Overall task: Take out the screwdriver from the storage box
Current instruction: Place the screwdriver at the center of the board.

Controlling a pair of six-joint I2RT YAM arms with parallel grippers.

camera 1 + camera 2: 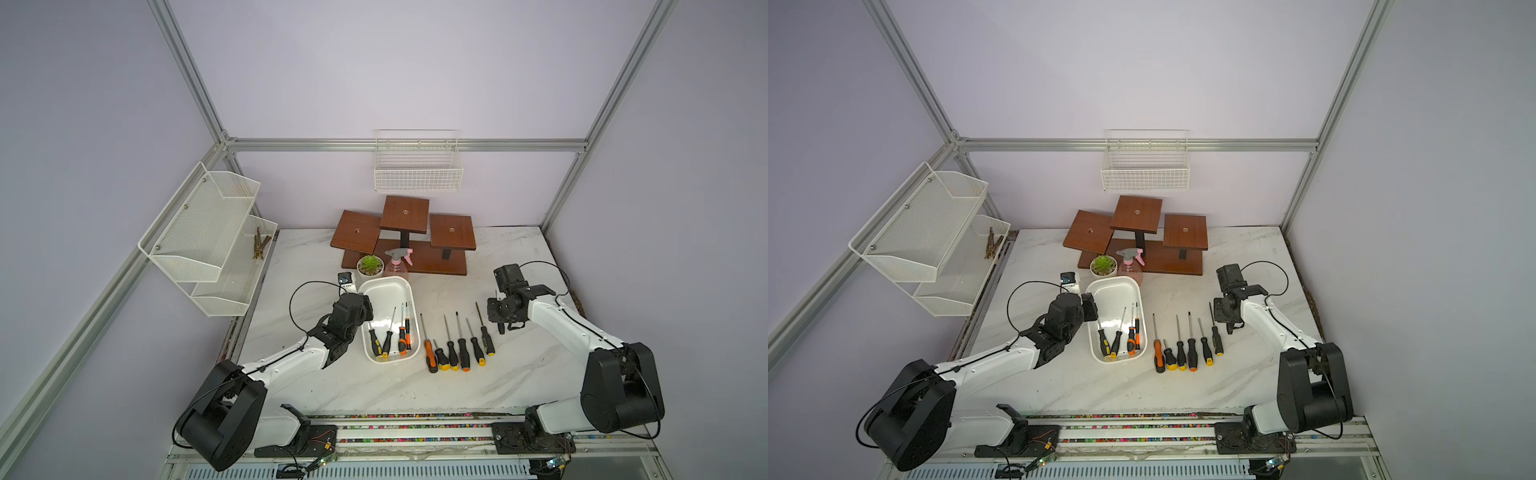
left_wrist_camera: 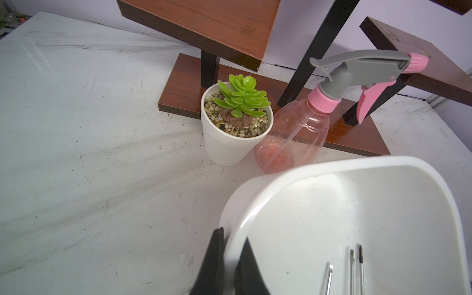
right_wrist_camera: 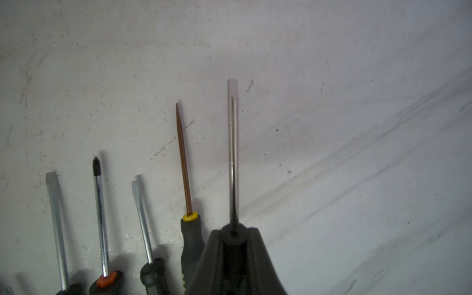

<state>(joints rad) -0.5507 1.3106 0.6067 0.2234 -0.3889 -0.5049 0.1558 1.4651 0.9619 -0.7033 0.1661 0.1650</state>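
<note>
The storage box (image 1: 384, 281) (image 1: 1113, 279) is a white tub on the marble table, and several screwdrivers (image 1: 388, 337) lie in its near end. My left gripper (image 1: 367, 309) (image 2: 233, 233) is shut on the box's left rim (image 2: 255, 194), with one finger outside the wall and one inside. My right gripper (image 1: 500, 311) (image 3: 233, 232) is shut on the black handle of a screwdriver (image 3: 233, 153). It holds it above the table, just right of a row of several screwdrivers (image 1: 461, 349) (image 3: 184, 166) lying side by side.
Behind the box stand a potted succulent (image 1: 370, 266) (image 2: 236, 122), a pink spray bottle (image 1: 397, 264) (image 2: 293, 138) and a three-tier wooden stand (image 1: 405, 232). A small white device (image 1: 347, 282) lies at the box's far left corner. A wire basket (image 1: 417, 166) and a mesh shelf (image 1: 208, 237) hang on the walls.
</note>
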